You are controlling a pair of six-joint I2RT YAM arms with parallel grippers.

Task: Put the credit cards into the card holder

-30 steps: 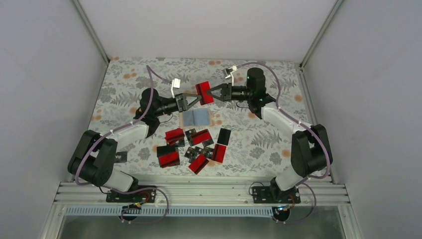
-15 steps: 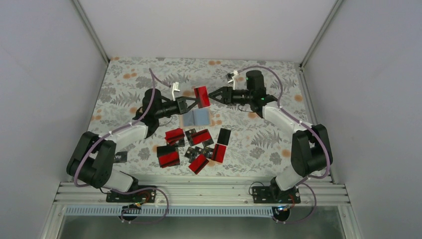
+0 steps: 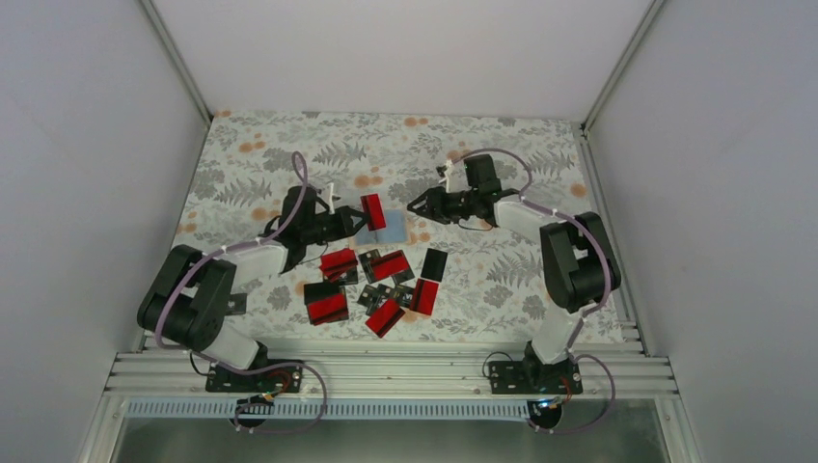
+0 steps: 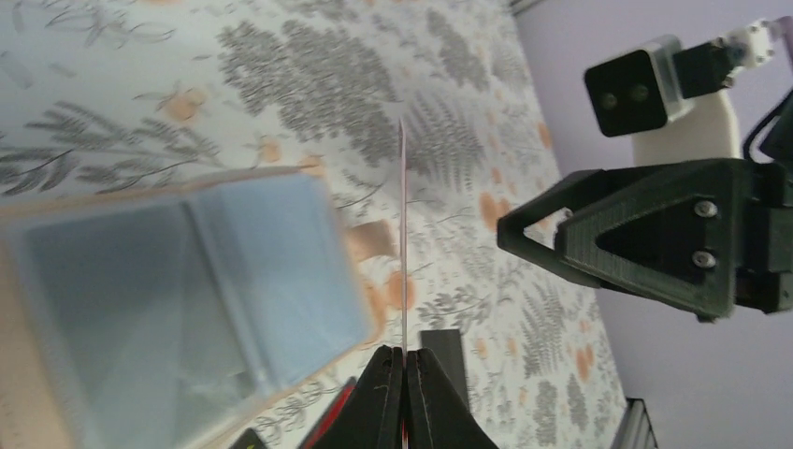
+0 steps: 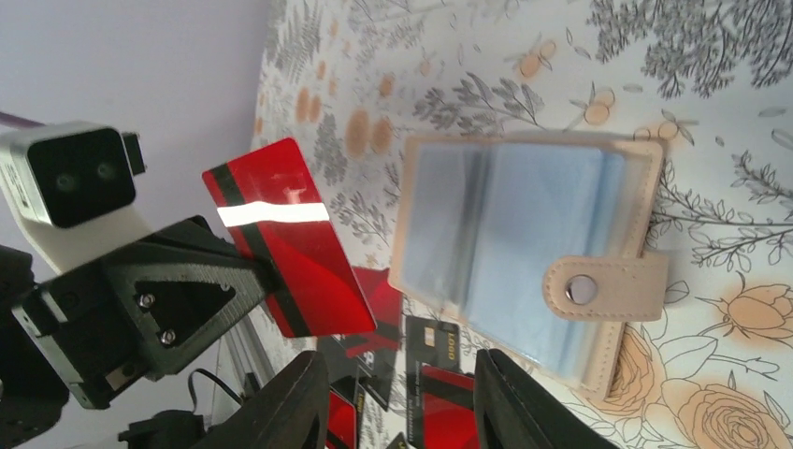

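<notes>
My left gripper is shut on one red-and-black credit card, holding it upright just above the left side of the open card holder. In the left wrist view the card is edge-on between the shut jaws, with the holder's pale blue sleeves to its left. My right gripper is open and holds nothing, just right of the holder. The right wrist view shows the held card, the holder and its snap tab. Several more credit cards lie on the table in front of the holder.
The flowered tablecloth covers the table. White walls close it in at the back and sides, and a metal rail runs along the near edge. The loose cards lie between the two arms.
My right gripper let go of the red card, opened and moved down. The left gripper closed fully on the card and carried it down toward the holder.
</notes>
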